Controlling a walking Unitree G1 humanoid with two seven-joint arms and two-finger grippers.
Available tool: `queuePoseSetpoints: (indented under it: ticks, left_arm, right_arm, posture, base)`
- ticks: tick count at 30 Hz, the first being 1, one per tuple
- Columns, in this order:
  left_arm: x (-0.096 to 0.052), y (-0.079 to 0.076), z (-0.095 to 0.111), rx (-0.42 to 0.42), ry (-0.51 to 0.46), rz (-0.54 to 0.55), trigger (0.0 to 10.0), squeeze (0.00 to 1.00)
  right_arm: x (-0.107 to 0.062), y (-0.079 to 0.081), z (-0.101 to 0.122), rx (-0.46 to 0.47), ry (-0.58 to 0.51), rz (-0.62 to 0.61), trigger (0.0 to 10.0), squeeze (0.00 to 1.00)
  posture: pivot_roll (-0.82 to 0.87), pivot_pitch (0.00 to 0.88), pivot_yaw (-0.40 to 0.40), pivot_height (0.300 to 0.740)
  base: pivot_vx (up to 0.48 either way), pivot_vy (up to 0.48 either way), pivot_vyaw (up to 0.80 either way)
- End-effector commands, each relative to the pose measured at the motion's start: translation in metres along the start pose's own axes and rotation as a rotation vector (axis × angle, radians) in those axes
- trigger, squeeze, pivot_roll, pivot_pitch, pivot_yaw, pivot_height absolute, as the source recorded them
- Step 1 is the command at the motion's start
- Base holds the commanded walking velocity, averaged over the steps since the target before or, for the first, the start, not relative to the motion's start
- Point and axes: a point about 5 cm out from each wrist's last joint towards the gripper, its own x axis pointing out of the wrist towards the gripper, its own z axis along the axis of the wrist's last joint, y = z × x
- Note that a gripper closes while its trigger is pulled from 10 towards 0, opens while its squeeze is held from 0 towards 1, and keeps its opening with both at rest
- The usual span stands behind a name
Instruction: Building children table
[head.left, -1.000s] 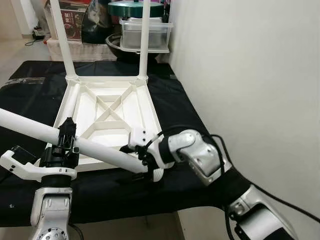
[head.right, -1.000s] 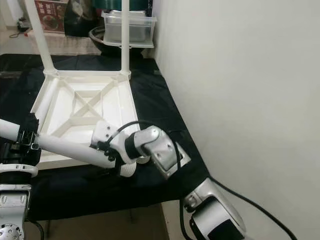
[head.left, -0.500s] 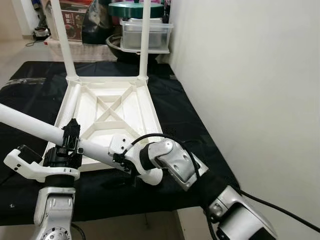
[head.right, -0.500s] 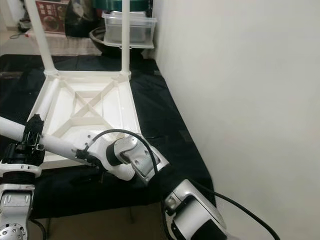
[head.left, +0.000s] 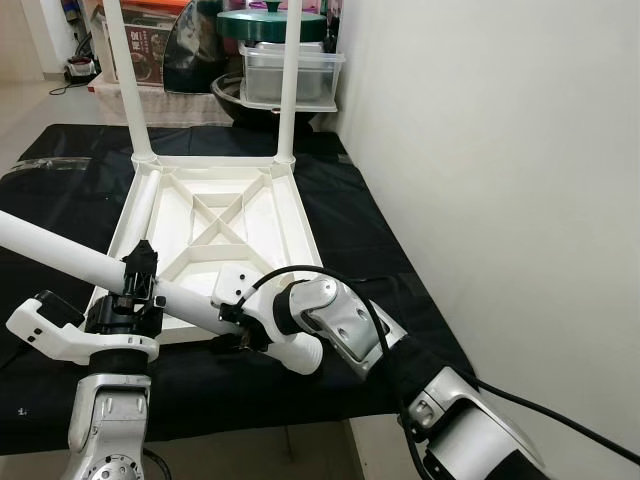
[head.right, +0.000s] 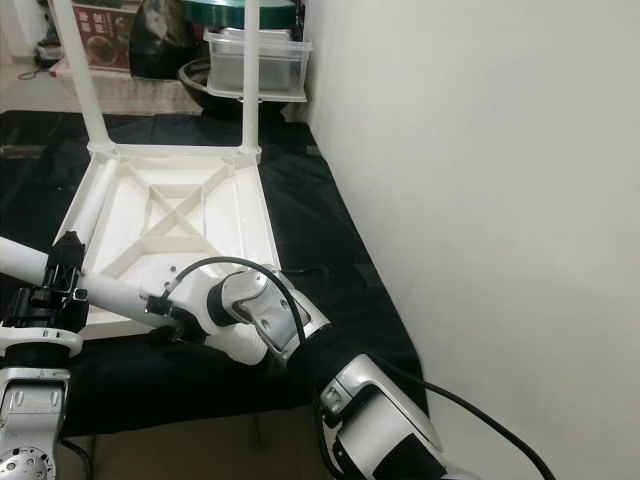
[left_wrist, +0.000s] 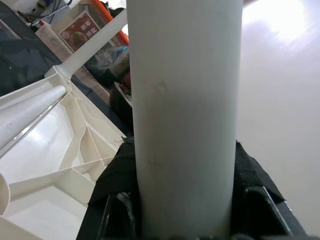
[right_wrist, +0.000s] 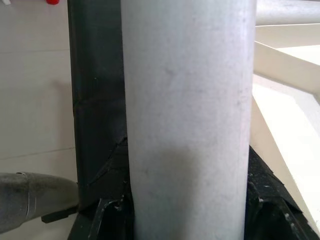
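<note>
Loose table leg (head.left: 70, 258): clamped in my left gripper (head.left: 135, 290) and my right gripper (head.left: 238, 330), slanting across the upturned tabletop's (head.left: 215, 215) near edge.

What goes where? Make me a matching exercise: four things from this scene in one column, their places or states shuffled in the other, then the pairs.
1. loose table leg
2. upturned tabletop
3. clear lidded box
4. fitted leg

A. lies on the black cloth
B. stands upright at a far corner
C. held by the left gripper and right gripper
D. behind the table, by the wall

Pairs: 1-C, 2-A, 3-D, 4-B
</note>
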Motion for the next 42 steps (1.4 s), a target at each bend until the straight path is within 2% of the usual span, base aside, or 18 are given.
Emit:
queuePoseSetpoints:
  ticks: [1,3,4,5,12,16,19,23,24,29,33,34,36,37,39,40,41,42]
  left_arm:
    - [0.002,0.0,-0.013,0.004,0.062,0.015,10.0,0.0]
    - [0.002,0.001,-0.013,0.01,0.064,0.016,10.0,0.0]
    - [0.003,0.002,-0.013,0.032,0.062,0.021,10.0,0.07]
    - [0.003,0.002,-0.013,0.037,0.054,0.014,10.0,1.0]
    - [0.003,-0.005,-0.011,0.042,0.038,-0.037,10.0,1.0]
    - [0.0,-0.015,-0.003,-0.046,0.003,-0.115,10.0,1.0]
    - [-0.001,-0.017,-0.002,-0.06,0.0,-0.126,10.0,1.0]
    - [-0.006,-0.028,0.003,-0.156,0.004,-0.221,10.0,1.0]
    - [-0.009,-0.038,0.007,-0.191,-0.004,-0.299,10.0,1.0]
    - [-0.008,-0.041,0.009,-0.195,-0.011,-0.321,10.0,1.0]
    - [-0.014,-0.044,-0.001,-0.137,0.087,-0.371,10.0,1.0]
    - [-0.013,-0.039,-0.011,-0.066,0.132,-0.326,10.0,0.21]
    - [-0.011,-0.036,-0.017,-0.016,0.158,-0.29,10.0,0.21]
    - [-0.01,-0.025,-0.028,0.07,0.209,-0.228,10.0,0.0]
    - [-0.009,-0.016,-0.036,0.118,0.249,-0.178,10.0,0.0]
    - [-0.008,-0.009,-0.039,0.145,0.268,-0.129,10.0,0.0]
    - [-0.006,-0.001,-0.04,0.192,0.276,-0.076,10.0,0.0]
    - [-0.006,-0.001,-0.04,0.192,0.276,-0.076,10.0,0.0]
  right_arm:
    - [0.007,0.012,-0.014,0.027,0.032,0.071,0.0,0.0]
    - [0.006,0.012,-0.015,0.028,0.032,0.069,0.0,0.0]
    - [0.004,0.01,-0.016,0.033,0.032,0.063,0.0,0.0]
    - [0.002,0.009,-0.017,0.042,0.03,0.054,0.0,0.0]
    - [-0.006,0.004,-0.022,0.066,0.022,0.036,0.0,0.0]
    - [-0.02,-0.009,-0.025,0.125,-0.005,-0.012,0.0,0.0]
    - [-0.022,-0.01,-0.025,0.133,-0.01,-0.019,0.0,0.0]
    - [-0.039,-0.027,-0.023,0.196,-0.062,-0.07,0.0,0.0]
    - [-0.056,-0.04,-0.023,0.245,-0.101,-0.117,0.0,0.0]
    - [-0.07,-0.051,-0.024,0.309,-0.139,-0.181,0.0,0.0]
    - [-0.094,-0.073,-0.008,0.445,-0.283,-0.287,0.0,0.0]
    - [-0.104,-0.083,0.001,0.48,-0.346,-0.341,0.0,0.0]
    - [-0.11,-0.088,0.005,0.497,-0.383,-0.375,0.0,0.0]
    - [-0.119,-0.096,0.014,0.531,-0.451,-0.422,0.0,0.0]
    - [-0.125,-0.102,0.02,0.565,-0.509,-0.456,0.0,0.0]
    - [-0.129,-0.106,0.026,0.583,-0.559,-0.486,4.3,0.0]
    - [-0.135,-0.111,0.031,0.612,-0.625,-0.532,9.7,0.0]
    - [-0.135,-0.111,0.031,0.612,-0.625,-0.532,9.7,0.0]
  posture:
    - [0.05,0.0,-0.117,0.74]
    - [0.05,0.0,-0.117,0.74]
    - [0.05,0.0,-0.116,0.74]
    - [0.05,0.0,-0.115,0.74]
    - [0.05,0.0,-0.114,0.74]
    - [0.06,0.0,-0.121,0.74]
    - [0.06,0.0,-0.121,0.74]
    - [0.06,0.0,-0.117,0.74]
    - [0.05,0.0,-0.115,0.74]
    - [0.05,0.0,-0.113,0.74]
    - [0.05,0.0,-0.103,0.74]
    - [0.04,0.0,-0.103,0.74]
    - [0.04,0.0,-0.103,0.74]
    - [0.04,0.0,-0.1,0.74]
    - [0.04,0.0,-0.1,0.74]
    - [0.04,0.0,-0.096,0.74]
    - [0.04,0.0,-0.094,0.74]
    - [0.04,0.0,-0.094,0.74]
  base:
    - [0.0,0.0,0.0]
    - [0.0,0.0,0.0]
    - [0.0,0.0,0.0]
    - [0.0,0.0,0.0]
    - [0.0,0.0,0.0]
    - [0.0,0.0,0.0]
    - [0.0,0.0,0.0]
    - [0.0,0.0,0.0]
    - [0.0,0.0,0.0]
    - [0.0,0.0,0.0]
    - [0.0,0.0,0.0]
    - [0.0,0.0,0.0]
    - [0.0,0.0,0.0]
    - [0.0,0.0,0.0]
    - [0.0,0.0,0.0]
    - [0.0,0.0,0.0]
    - [0.0,0.0,0.0]
    - [0.0,0.0,0.0]
